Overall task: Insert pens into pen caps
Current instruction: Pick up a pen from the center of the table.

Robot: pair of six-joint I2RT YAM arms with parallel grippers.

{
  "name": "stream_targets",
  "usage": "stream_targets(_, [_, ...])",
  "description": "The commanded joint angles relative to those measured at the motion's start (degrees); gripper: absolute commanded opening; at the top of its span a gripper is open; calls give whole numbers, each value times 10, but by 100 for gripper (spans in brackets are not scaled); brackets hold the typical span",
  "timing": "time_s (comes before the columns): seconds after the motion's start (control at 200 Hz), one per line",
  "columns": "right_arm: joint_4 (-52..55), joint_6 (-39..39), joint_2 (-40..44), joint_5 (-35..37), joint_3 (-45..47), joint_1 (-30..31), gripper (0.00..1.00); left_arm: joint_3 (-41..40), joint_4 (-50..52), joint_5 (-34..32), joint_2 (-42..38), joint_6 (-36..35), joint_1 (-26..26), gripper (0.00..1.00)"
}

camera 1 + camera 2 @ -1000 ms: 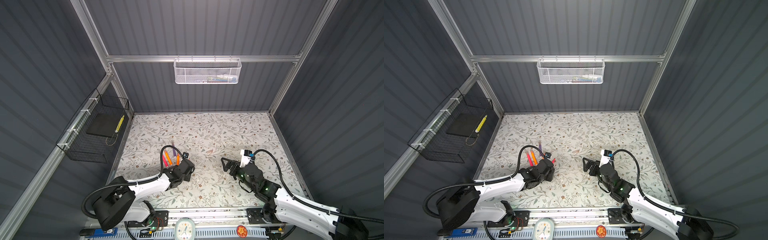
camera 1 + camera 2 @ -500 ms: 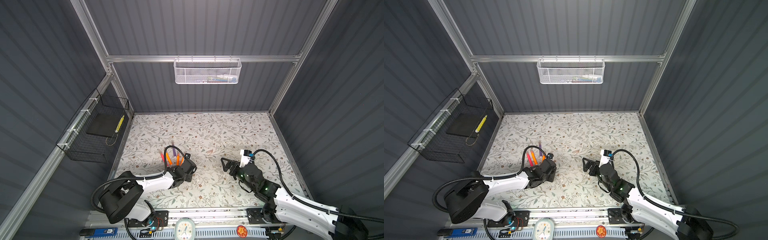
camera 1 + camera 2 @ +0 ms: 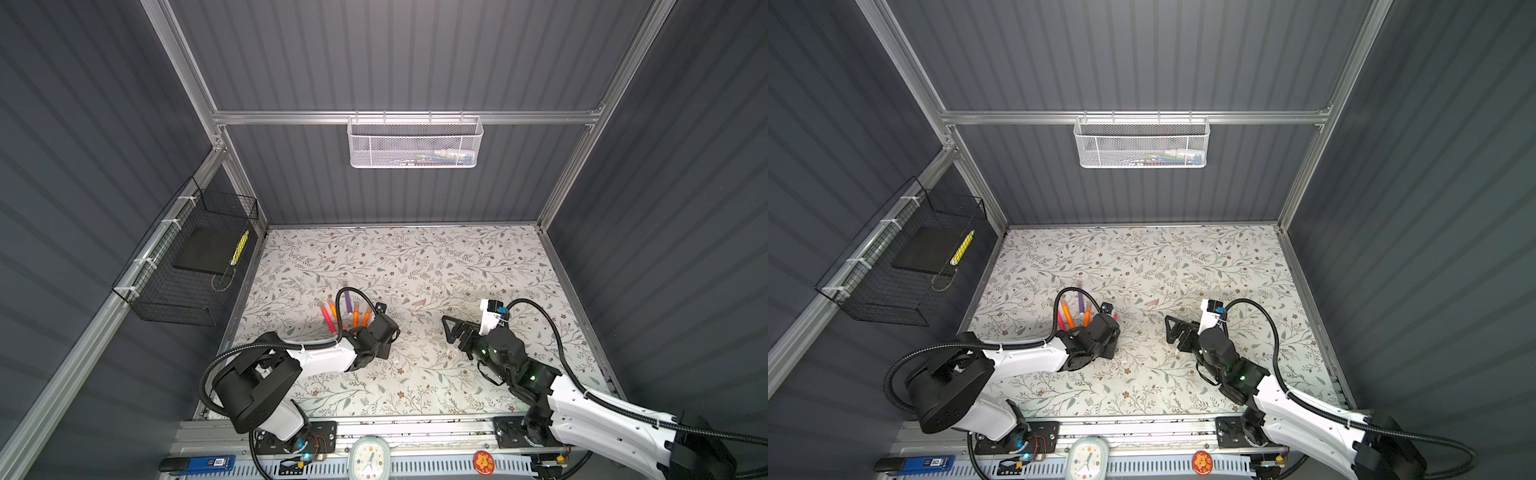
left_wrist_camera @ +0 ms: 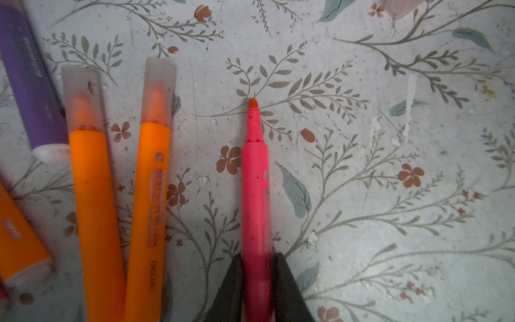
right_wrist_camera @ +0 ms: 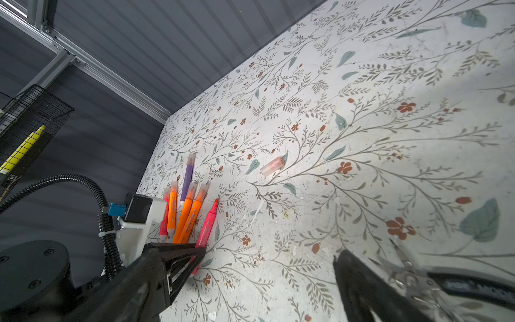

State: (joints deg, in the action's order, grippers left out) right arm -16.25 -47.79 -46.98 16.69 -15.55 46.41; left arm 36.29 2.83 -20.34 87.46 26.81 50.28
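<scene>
Pink pen [image 4: 255,195], uncapped, lying on bench [image 4: 390,83] just beside capped orange pens [image 4: 150,195], pinched near its rear by left fingers [image 4: 287,284]; right fingers [image 5: 359,281] spread, empty; loose cap [image 5: 272,166] well apart; risk: rear hold may let pen swivel and miss cap.

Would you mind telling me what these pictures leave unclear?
- Pink pen, left wrist view: rear end hidden between the fingers of the left tool and cut by the frame edge.
- Pliers, right wrist view: handles cut off by the edge.
- White basket, both top views: contents blurred behind mesh.
</scene>
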Motion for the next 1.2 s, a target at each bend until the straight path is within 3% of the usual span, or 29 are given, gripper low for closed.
stream_targets(0.0, [-17,-5,1,-1,2,-3,99,-8,27,11,3,1,3,16])
stream_targets(0.295, [-41,-12,-23,-23,1,-2,99,-1,16,11,-10,-1,3,8])
stream_targets(0.485, [-79,-31,-59,-47,-5,0,93,-20,-15,38,-113,-30,3,1])
stream_targets(0.705, [-236,-69,-112,-27,25,45,92,-53,-61,86,-209,-54,2,0])
stream_targets(0.87, [-308,-49,-176,-17,5,91,92,-63,-98,119,-209,-60,2,0])
stream_targets(1.191, [-376,-76,-303,-58,-46,102,89,-68,-154,204,-196,-58,3,0])
